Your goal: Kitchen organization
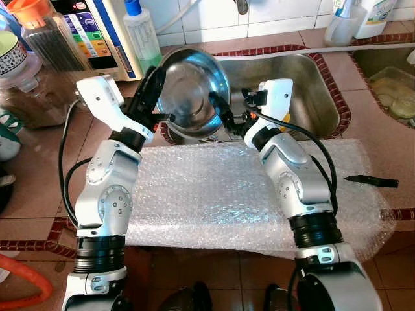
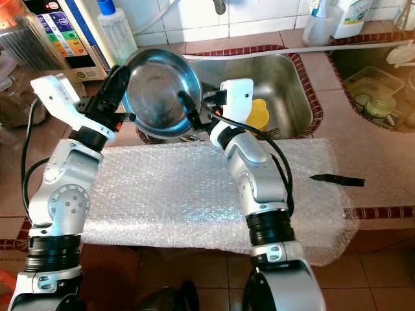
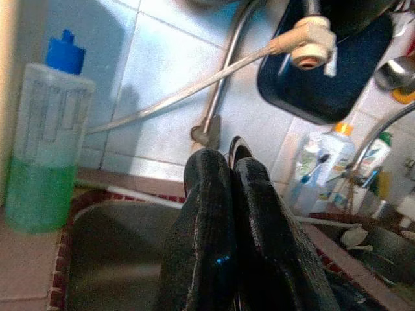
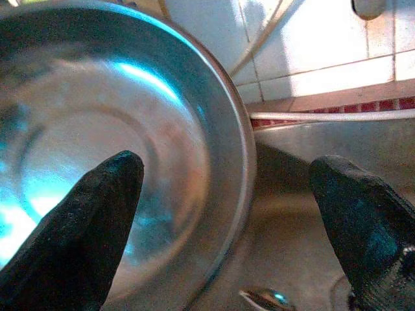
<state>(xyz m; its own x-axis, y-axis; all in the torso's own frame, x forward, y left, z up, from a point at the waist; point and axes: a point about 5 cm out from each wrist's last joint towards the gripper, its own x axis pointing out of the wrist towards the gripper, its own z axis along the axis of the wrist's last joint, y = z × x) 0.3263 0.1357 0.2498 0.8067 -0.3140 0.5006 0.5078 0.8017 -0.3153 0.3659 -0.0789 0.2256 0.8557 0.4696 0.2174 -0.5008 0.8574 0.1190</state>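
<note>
Bubble wrap (image 1: 227, 194) covers the near counter, with a black pen-like object (image 1: 371, 181) lying at its right edge. Beyond it, the left gripper (image 1: 154, 83) is clamped on the left rim of a steel bowl (image 1: 191, 91), holding it tilted on edge over the near left corner of the sink (image 1: 305, 84). The right gripper (image 1: 220, 107) sits at the bowl's right rim, fingers spread wide; it seems not to touch. Farther left stands a bottle of green liquid (image 1: 142, 35) against the tiled wall.
</note>
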